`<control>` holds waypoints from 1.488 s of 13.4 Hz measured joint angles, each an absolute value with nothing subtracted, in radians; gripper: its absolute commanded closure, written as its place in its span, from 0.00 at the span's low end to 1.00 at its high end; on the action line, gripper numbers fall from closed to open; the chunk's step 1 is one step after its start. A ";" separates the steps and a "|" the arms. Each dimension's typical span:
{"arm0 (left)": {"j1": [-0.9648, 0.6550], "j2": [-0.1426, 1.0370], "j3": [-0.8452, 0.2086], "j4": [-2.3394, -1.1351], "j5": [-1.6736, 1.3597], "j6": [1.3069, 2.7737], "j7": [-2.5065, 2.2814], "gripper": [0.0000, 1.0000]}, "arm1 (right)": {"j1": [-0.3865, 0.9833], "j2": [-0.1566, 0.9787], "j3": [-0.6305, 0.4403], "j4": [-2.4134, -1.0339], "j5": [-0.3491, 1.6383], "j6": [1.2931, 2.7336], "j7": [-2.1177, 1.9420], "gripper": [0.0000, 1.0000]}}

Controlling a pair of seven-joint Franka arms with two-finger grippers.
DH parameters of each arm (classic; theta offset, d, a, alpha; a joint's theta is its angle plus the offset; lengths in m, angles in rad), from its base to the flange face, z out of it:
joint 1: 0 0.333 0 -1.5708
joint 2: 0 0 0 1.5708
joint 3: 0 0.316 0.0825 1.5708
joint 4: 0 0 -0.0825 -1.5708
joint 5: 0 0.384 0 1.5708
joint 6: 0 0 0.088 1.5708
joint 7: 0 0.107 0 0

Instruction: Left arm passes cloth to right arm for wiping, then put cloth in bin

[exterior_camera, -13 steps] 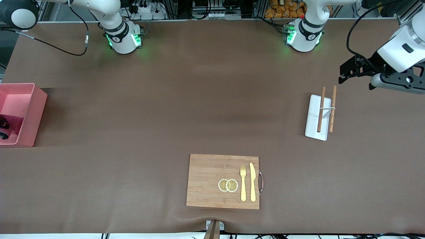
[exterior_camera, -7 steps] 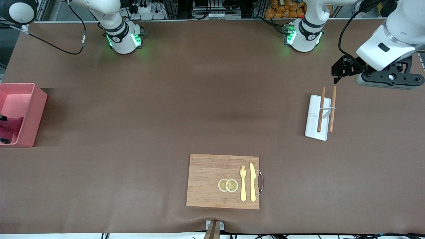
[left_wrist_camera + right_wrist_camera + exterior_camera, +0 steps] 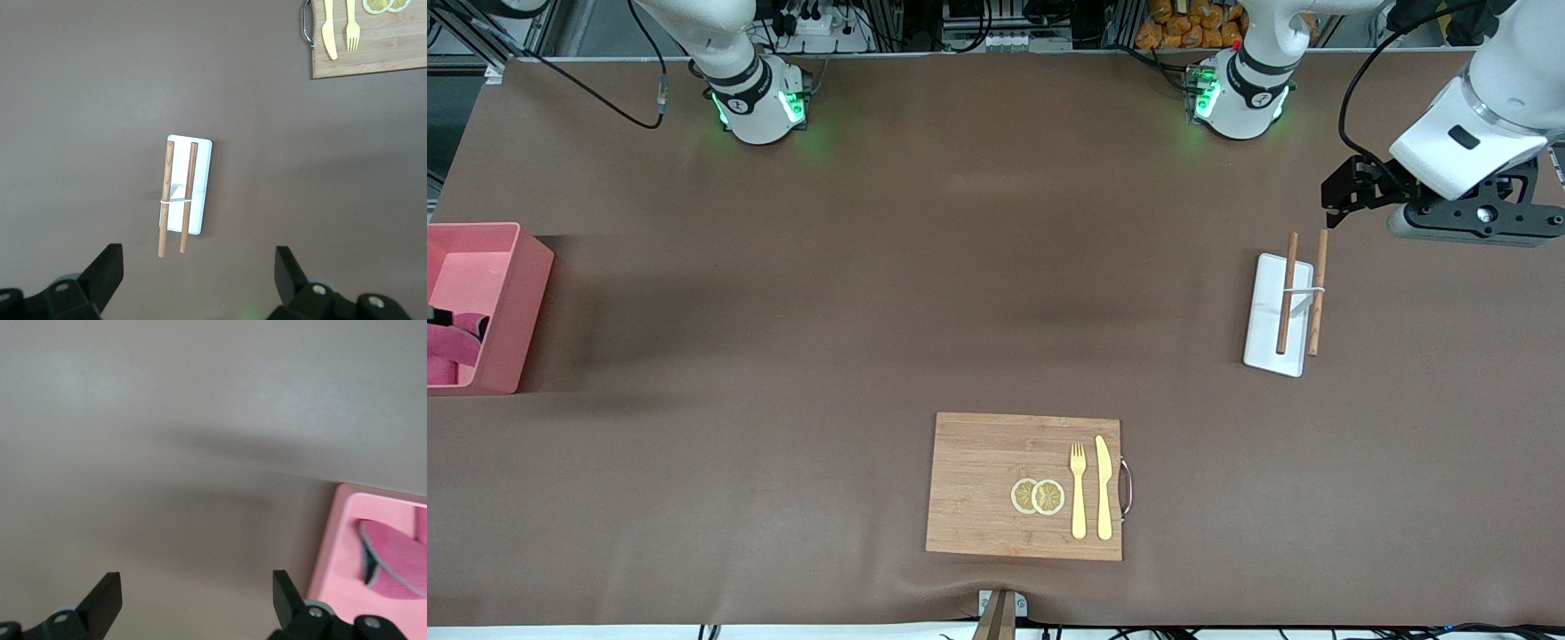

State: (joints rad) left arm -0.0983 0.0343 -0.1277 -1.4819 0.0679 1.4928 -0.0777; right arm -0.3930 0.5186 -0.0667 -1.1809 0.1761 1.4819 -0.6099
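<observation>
The pink bin stands at the right arm's end of the table. The crimson-pink cloth lies inside it, and both show in the right wrist view: cloth, bin. My right gripper is open and empty, up over bare table beside the bin; it is out of the front view. My left gripper is open and empty, up in the air at the left arm's end, over the table by the ends of the wooden sticks; in its wrist view its fingers frame bare table.
A flat white tray with two wooden sticks lies below the left gripper, also in the left wrist view. A wooden cutting board with lemon slices, a fork and a knife sits near the front camera.
The right gripper has lifted out of the bin, leaving the cloth lying in it. The left arm has stayed about where it was.
</observation>
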 measured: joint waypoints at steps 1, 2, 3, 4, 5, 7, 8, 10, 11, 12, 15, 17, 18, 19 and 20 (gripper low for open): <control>-0.098 0.038 -0.127 -1.483 0.068 1.493 -0.078 0.00 | -0.347 0.485 -0.066 -1.209 0.173 1.475 -0.526 0.00; -0.098 0.042 -0.127 -1.483 0.068 1.493 -0.078 0.00 | -0.303 0.446 -0.065 -1.251 0.172 1.474 -0.447 0.00; -0.098 0.045 -0.128 -1.483 0.068 1.493 -0.078 0.00 | -0.260 0.409 -0.064 -1.296 0.172 1.475 -0.370 0.00; -0.099 0.048 -0.128 -1.483 0.068 1.493 -0.078 0.00 | -0.216 0.376 -0.064 -1.335 0.171 1.480 -0.289 0.00; -0.100 0.051 -0.128 -1.484 0.068 1.493 -0.078 0.00 | -0.171 0.351 -0.063 -1.360 0.171 1.483 -0.214 0.00; -0.106 0.056 -0.129 -1.484 0.068 1.493 -0.078 0.00 | -0.091 0.313 -0.063 -1.391 0.155 1.486 -0.091 0.00; -0.109 0.059 -0.132 -1.484 0.068 1.493 -0.078 0.00 | -0.065 0.291 -0.063 -1.413 0.120 1.504 -0.061 0.00; -0.107 0.081 -0.133 -1.485 0.068 1.512 -0.078 0.00 | -0.047 0.216 -0.064 -1.505 0.034 1.607 -0.044 0.00; -0.103 0.097 -0.131 -1.486 0.068 1.537 -0.078 0.00 | -0.049 0.162 -0.070 -1.569 0.015 1.643 -0.044 0.00; -0.101 0.110 -0.128 -1.485 0.068 1.563 -0.078 0.00 | -0.054 0.100 -0.078 -1.636 0.010 1.665 -0.044 0.00; -0.099 0.104 -0.127 -1.469 0.068 1.588 -0.078 0.00 | -0.068 -0.058 -0.088 -1.789 0.006 1.723 -0.045 0.00; -0.098 0.059 -0.127 -1.463 0.064 1.557 -0.078 0.00 | -0.072 -0.103 -0.088 -1.811 0.005 1.732 -0.045 0.00; -0.093 0.037 -0.127 -1.463 0.055 1.537 -0.078 0.00 | -0.072 -0.119 -0.087 -1.812 0.005 1.733 -0.045 0.00; -0.087 0.021 -0.127 -1.464 0.047 1.525 -0.078 0.00 | -0.072 -0.133 -0.086 -1.812 0.005 1.735 -0.045 0.00; -0.079 0.013 -0.127 -1.464 0.044 1.516 -0.078 0.00 | -0.071 -0.146 -0.081 -1.811 0.005 1.736 -0.045 0.00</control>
